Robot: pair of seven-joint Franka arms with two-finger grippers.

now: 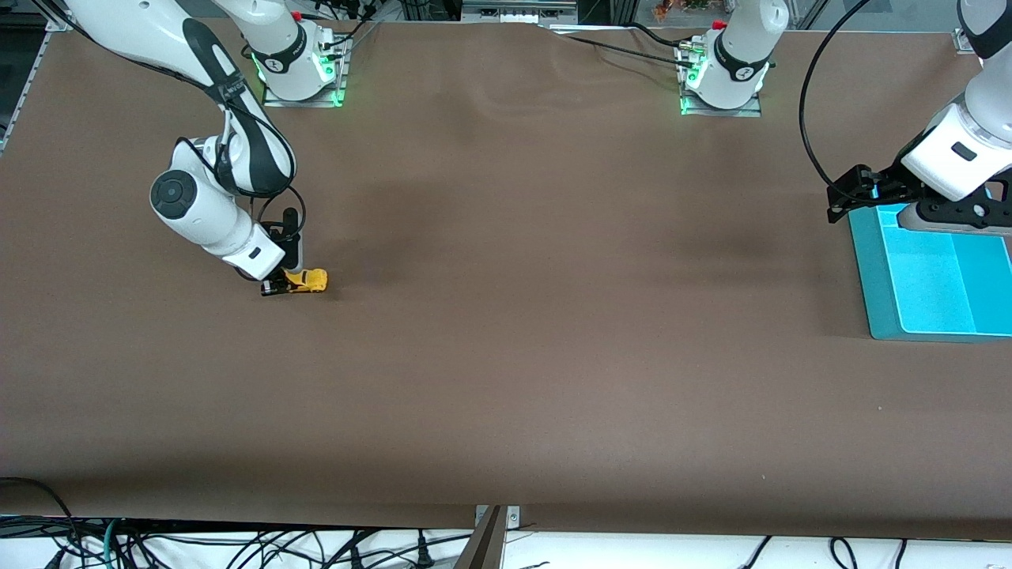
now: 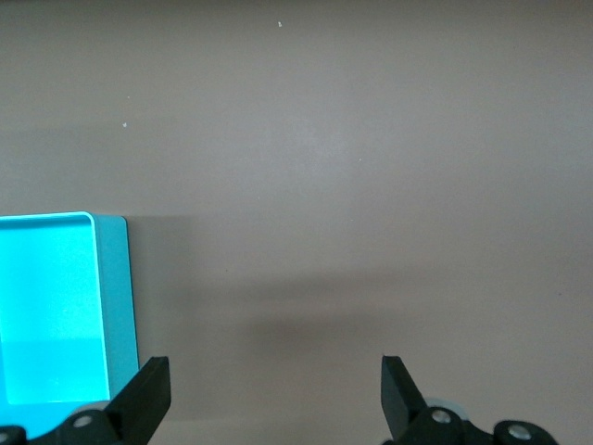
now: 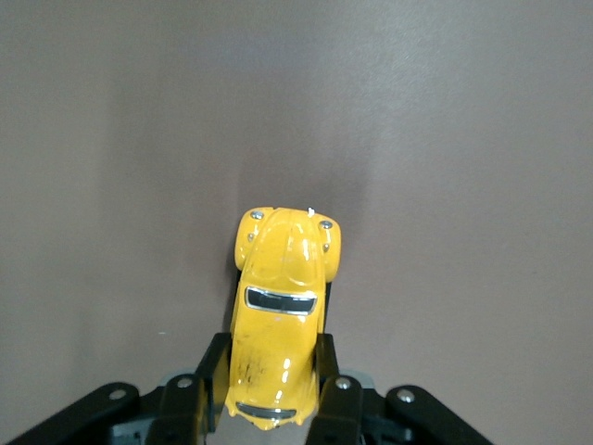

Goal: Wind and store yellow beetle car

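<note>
Bright yellow beetle car (image 3: 278, 315) with dark windows; turquoise tray (image 1: 877, 269); plain brown table (image 1: 506, 379).

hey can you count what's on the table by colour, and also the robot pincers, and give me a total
Yellow: 1, the yellow beetle car, held in the right pincer
Teal: 1, a tray, under the open left pincer
Pincers: 2
Total: 4

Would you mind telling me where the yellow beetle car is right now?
The yellow beetle car sits on the table toward the right arm's end, clamped between the right gripper's fingers; the right wrist view shows them on its sides.
</note>
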